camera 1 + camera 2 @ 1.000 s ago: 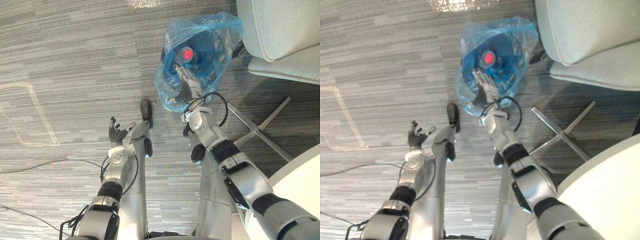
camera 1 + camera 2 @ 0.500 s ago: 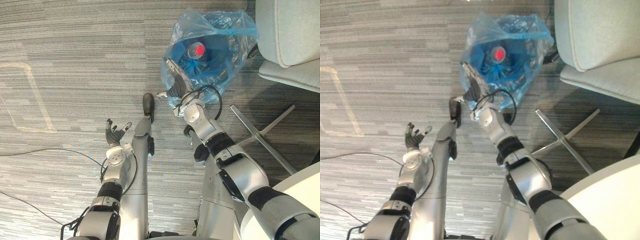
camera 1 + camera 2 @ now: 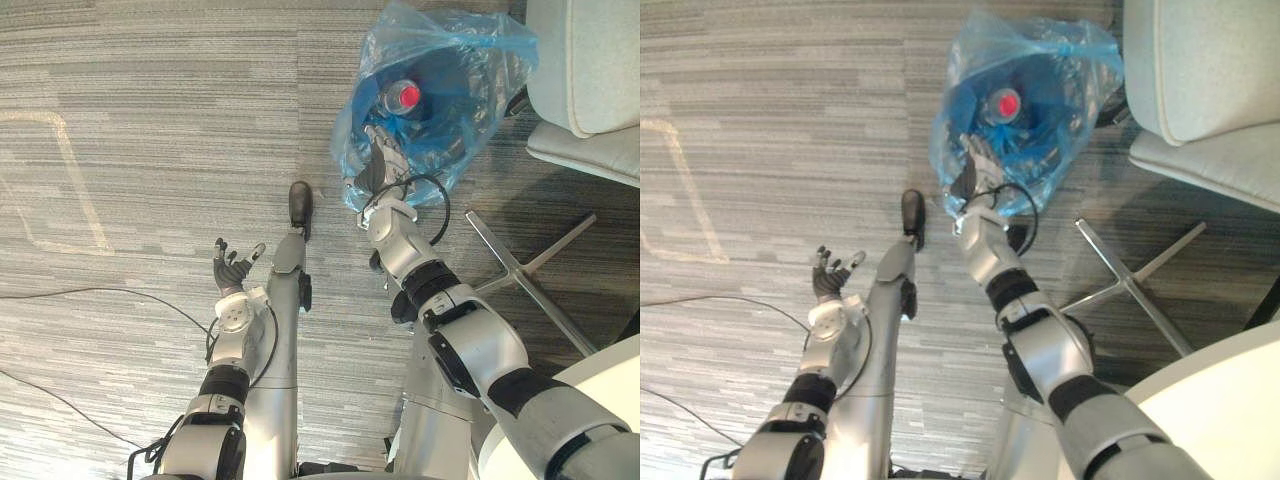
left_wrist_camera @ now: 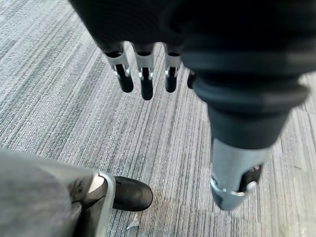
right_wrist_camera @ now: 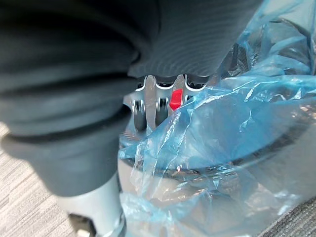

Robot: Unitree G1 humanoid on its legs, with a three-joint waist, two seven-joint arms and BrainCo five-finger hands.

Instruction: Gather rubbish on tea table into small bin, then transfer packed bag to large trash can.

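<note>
At 7 o'clock the left robot hand (image 3: 232,268) is held released above the floor (image 3: 150,120). The right robot hand (image 3: 383,165) is set against the 7 o'clock edge of the blue bag (image 3: 470,50), which stands on the floor at 1 o'clock; whether it is grasped cannot be told. The film is judged thin, slippery and easily torn, so the gathered rim should be taken.
</note>
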